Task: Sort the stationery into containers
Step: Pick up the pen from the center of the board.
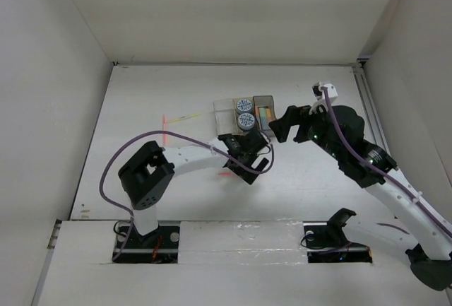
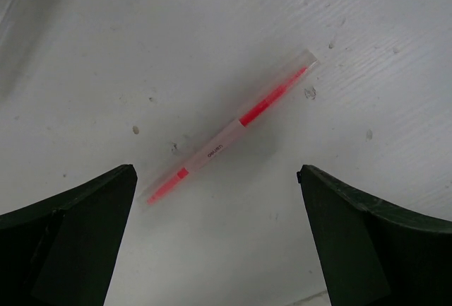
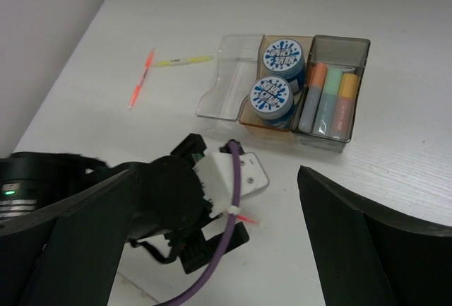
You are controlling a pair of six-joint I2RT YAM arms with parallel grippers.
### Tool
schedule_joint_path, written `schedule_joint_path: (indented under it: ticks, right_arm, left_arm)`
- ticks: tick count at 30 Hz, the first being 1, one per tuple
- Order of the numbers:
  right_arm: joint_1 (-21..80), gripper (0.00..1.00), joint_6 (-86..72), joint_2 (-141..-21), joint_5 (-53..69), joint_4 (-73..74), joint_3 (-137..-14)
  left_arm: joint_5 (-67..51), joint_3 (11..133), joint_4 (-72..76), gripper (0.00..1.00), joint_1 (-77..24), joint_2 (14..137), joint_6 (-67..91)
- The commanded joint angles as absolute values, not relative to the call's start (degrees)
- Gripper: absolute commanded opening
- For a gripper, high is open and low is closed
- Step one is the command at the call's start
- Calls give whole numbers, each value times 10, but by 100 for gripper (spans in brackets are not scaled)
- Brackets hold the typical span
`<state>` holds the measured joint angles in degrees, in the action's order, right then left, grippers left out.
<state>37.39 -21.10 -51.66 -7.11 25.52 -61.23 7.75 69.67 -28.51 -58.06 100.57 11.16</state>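
A thin red pen lies slantwise on the white table between my left gripper's open fingers; my left gripper hovers just above it, empty. In the top view this gripper is just in front of the containers, with the pen partly under it. Three joined bins stand in a row: the clear one is empty, the amber one holds two blue-white rolls, and the grey one holds three short markers. My right gripper is open and empty, right of the bins.
A yellow-green pen and an orange-red pen lie on the table left of the bins; both show in the top view. White walls enclose the table on the left, back and right. The left arm's purple cable loops over the table.
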Motion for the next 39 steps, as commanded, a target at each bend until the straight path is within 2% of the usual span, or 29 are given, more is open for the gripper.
schedule_joint_path:
  ticks: [1,7,11,12,14,21,24,25,27,33,39]
  right_arm:
    - [384,100,-202,-490,-52,228,-616]
    - [402,100,-197,-485,-46,228,-616]
    - [407,100,-197,-480,-56,228,-621]
    - [407,100,-197,-480,-56,228,-621]
    - [412,100,-197,-474,-62,228,-627]
    - [417,100,-197,-461,-83,246,-655]
    - [417,100,-197,-448,-89,252,-668]
    - [423,100,-197,-448,-89,258,-674]
    - [423,100,-197,-434,-95,264,-680]
    - [423,100,-197,-418,-112,300,-708]
    - [423,100,-197,-406,-143,323,-737]
  left_arm:
    - [62,711,-280,100,-581,1037,77]
    - [48,705,-263,100,-581,1083,77]
    - [20,705,-263,95,-575,1088,77]
    - [13,705,-263,90,-575,1088,77]
    - [3,705,-258,87,-575,1083,72]
    - [-31,687,-258,57,-575,1078,72]
    - [-36,681,-264,34,-575,1085,72]
    - [-42,681,-264,19,-575,1092,77]
    - [-42,686,-269,0,-575,1099,77]
    - [-58,703,-281,0,-575,1106,90]
    - [-106,805,-280,0,-545,1035,119]
